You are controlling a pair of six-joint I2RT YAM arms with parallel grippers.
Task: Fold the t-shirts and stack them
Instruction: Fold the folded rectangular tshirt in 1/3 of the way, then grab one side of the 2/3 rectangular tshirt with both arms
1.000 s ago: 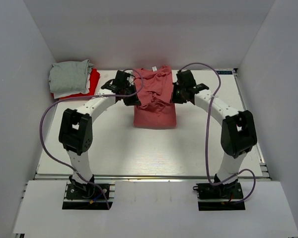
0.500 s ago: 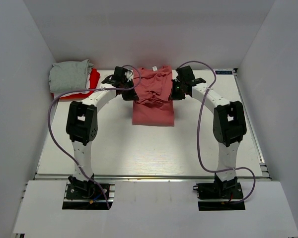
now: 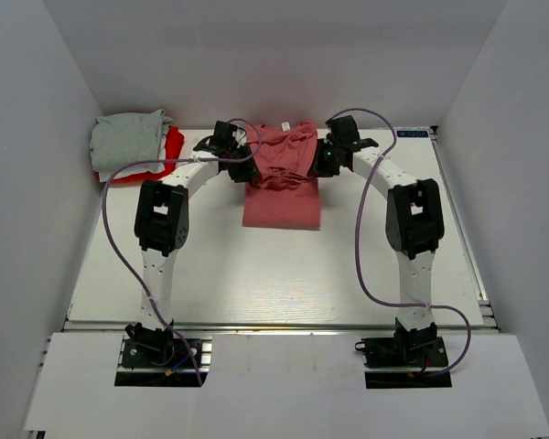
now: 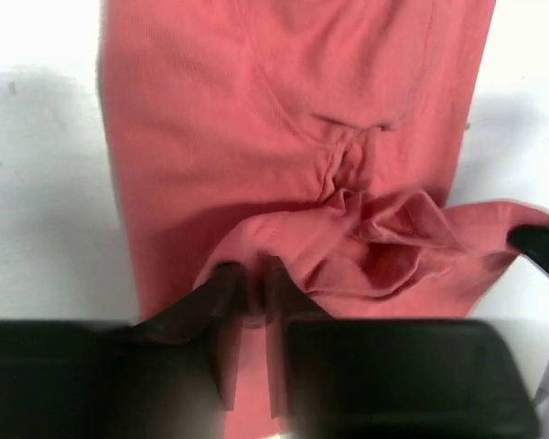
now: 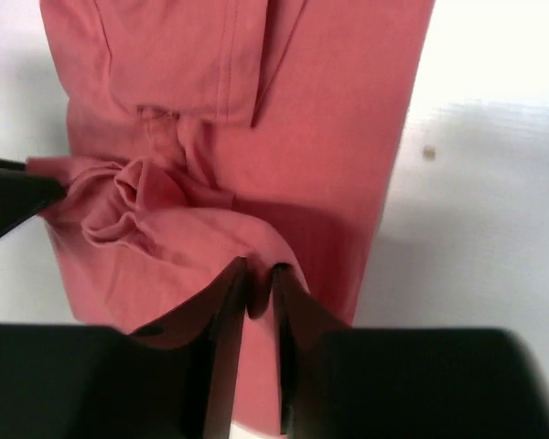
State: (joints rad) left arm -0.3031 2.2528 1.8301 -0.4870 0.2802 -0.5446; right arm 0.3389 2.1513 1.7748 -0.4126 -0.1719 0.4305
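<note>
The salmon-pink t-shirt [image 3: 282, 197] lies at the table's back centre, its near half folded up over its far half in a rumpled ridge [image 4: 384, 238]. My left gripper [image 3: 241, 169] is at the ridge's left end and my right gripper [image 3: 318, 167] at its right end. In the left wrist view the left gripper [image 4: 250, 279] has its jaws slightly apart, with the cloth's edge lying between the tips. The right gripper [image 5: 259, 274] stands the same way on the pink t-shirt [image 5: 329, 119]. A grey t-shirt [image 3: 128, 137] tops a pile over red [image 3: 172, 146] and white [image 3: 119, 172] ones.
The pile of t-shirts sits in the back left corner by the left wall. White walls close off the table [image 3: 256, 274] on three sides. Each arm's cable loops over the table on its own side.
Both grippers have carried the shirt's bunched edge further back over its far half. Their jaws, shut on the cloth before, now stand slightly apart.
</note>
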